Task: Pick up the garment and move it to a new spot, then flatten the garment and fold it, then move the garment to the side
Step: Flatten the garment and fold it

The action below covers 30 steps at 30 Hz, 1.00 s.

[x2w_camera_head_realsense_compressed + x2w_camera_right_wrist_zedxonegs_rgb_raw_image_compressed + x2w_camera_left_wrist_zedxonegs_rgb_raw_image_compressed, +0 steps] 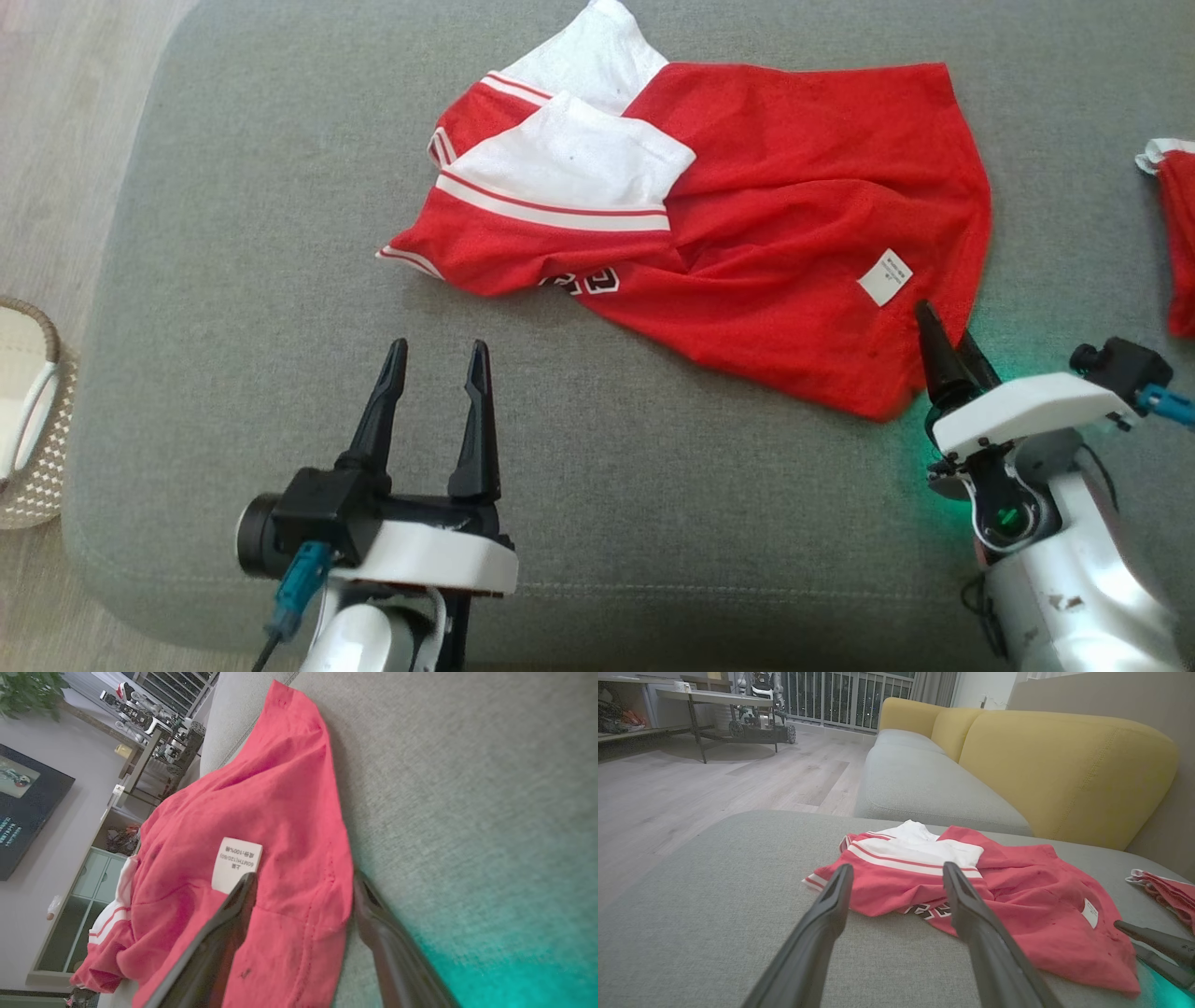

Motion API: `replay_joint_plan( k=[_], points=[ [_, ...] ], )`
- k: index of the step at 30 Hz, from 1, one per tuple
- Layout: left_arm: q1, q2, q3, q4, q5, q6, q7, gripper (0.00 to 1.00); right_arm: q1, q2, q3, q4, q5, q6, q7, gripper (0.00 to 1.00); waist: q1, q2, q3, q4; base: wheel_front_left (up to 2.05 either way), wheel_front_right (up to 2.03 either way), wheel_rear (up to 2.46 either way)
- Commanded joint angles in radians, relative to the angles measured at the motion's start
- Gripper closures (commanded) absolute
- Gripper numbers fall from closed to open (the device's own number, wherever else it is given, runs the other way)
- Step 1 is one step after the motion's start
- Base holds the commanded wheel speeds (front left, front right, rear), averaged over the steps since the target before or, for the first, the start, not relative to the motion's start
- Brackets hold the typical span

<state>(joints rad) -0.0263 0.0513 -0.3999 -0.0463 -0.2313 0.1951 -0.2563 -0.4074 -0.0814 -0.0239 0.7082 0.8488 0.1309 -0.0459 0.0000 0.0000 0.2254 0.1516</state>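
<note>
While my right gripper (945,341) stands spread astride the edge of the red-and-white garment (794,215), at the five o'clock corner, my left gripper (439,350) hangs spread above the grey cushion (205,392). The crumpled garment lies at its one o'clock.

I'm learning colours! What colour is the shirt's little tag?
White, with small dark print. The tag on the garment shows best in the right wrist view.
</note>
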Motion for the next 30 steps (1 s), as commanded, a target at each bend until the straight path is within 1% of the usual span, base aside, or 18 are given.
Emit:
replay_joint_plan(
  k=[1,2,3,4,5,12,14,16,18,20,21,22,23,24,26,28,30],
  points=[
    [-0.024,-0.001,0.032,-0.039,-0.007,0.004,-0.005,0.0,0.046,0.031,0.049,0.002,0.016,0.0,0.008,0.16,0.0,0.0,0.001,0.0,0.0,0.0,0.0],
    [-0.024,-0.001,0.033,-0.041,-0.007,0.005,-0.005,0.0,0.053,0.031,0.053,-0.003,0.022,0.0,0.004,0.4,0.0,0.0,0.002,-0.001,0.0,0.0,0.0],
    [-0.024,-0.001,0.035,-0.042,-0.006,0.006,-0.005,0.0,0.058,0.031,0.056,-0.007,0.028,0.0,0.002,0.58,0.0,0.0,0.003,-0.003,0.0,0.0,0.0],
    [-0.024,-0.001,0.037,-0.042,-0.006,0.006,-0.005,0.0,0.061,0.031,0.057,-0.011,0.031,0.0,-0.002,0.72,0.0,0.0,0.004,-0.005,0.0,0.0,0.0],
    [-0.024,-0.001,0.039,-0.041,-0.005,0.006,-0.005,0.0,0.064,0.031,0.059,-0.014,0.03,0.0,-0.004,1.0,0.0,0.0,0.004,-0.007,0.0,0.0,0.0],
    [-0.028,-0.001,0.05,-0.045,0.005,0.009,-0.005,0.0,0.077,0.031,0.054,-0.046,0.024,0.0,0.0,1.0,0.0,0.0,0.01,-0.032,0.0,0.0,0.0],
    [-0.039,-0.001,0.063,-0.044,0.008,0.003,-0.005,0.0,0.079,0.031,0.052,-0.059,0.02,0.0,0.004,1.0,0.0,0.0,0.018,-0.044,0.0,0.0,0.0],
    [-0.07,-0.001,0.089,-0.039,0.01,-0.02,-0.005,0.0,0.08,0.031,0.052,-0.076,0.015,0.0,0.012,1.0,0.0,0.0,0.029,-0.057,0.0,0.0,0.0],
    [-0.126,0.009,0.117,-0.028,0.009,-0.065,-0.005,0.0,0.08,0.031,0.048,-0.094,0.004,0.0,0.016,1.0,0.0,0.0,0.042,-0.068,0.0,0.0,0.0],
    [-0.202,0.048,0.129,0.007,0.0,-0.132,-0.005,0.0,0.083,0.031,0.043,-0.114,-0.012,0.0,0.021,1.0,0.0,0.0,0.055,-0.078,0.0,0.0,0.0],
    [-0.247,0.079,0.124,0.032,-0.004,-0.176,0.011,0.0,0.084,0.031,0.04,-0.125,-0.019,0.0,0.024,1.0,0.0,0.0,0.062,-0.083,0.0,0.0,0.0],
    [-0.3,0.116,0.112,0.054,-0.005,-0.227,0.045,0.0,0.087,0.031,0.034,-0.134,-0.027,0.0,0.026,1.0,0.0,0.0,0.068,-0.086,0.0,0.0,0.0],
    [-0.355,0.153,0.103,0.075,-0.003,-0.263,0.09,0.0,0.09,0.031,0.028,-0.143,-0.037,0.0,0.028,1.0,0.0,0.0,0.075,-0.089,0.0,0.0,0.0],
    [-0.411,0.189,0.091,0.097,-0.008,-0.288,0.147,0.0,0.092,0.031,0.025,-0.152,-0.047,0.0,0.033,1.0,0.0,0.0,0.082,-0.093,0.0,0.0,0.0],
    [-0.518,0.245,0.06,0.139,-0.053,-0.316,0.273,0.0,0.095,0.031,0.024,-0.173,-0.07,0.0,0.045,1.0,0.0,0.0,0.102,-0.104,0.0,0.0,0.0],
    [-0.623,0.291,0.027,0.18,-0.12,-0.324,0.388,0.0,0.091,0.031,0.023,-0.198,-0.085,0.0,0.054,1.0,0.0,0.0,0.127,-0.118,0.0,0.0,0.0],
    [-0.718,0.331,-0.043,0.209,-0.207,-0.325,0.483,0.0,0.084,0.031,0.024,-0.219,-0.088,0.0,0.059,1.0,0.0,0.0,0.153,-0.133,0.0,0.0,0.0]
  ],
)
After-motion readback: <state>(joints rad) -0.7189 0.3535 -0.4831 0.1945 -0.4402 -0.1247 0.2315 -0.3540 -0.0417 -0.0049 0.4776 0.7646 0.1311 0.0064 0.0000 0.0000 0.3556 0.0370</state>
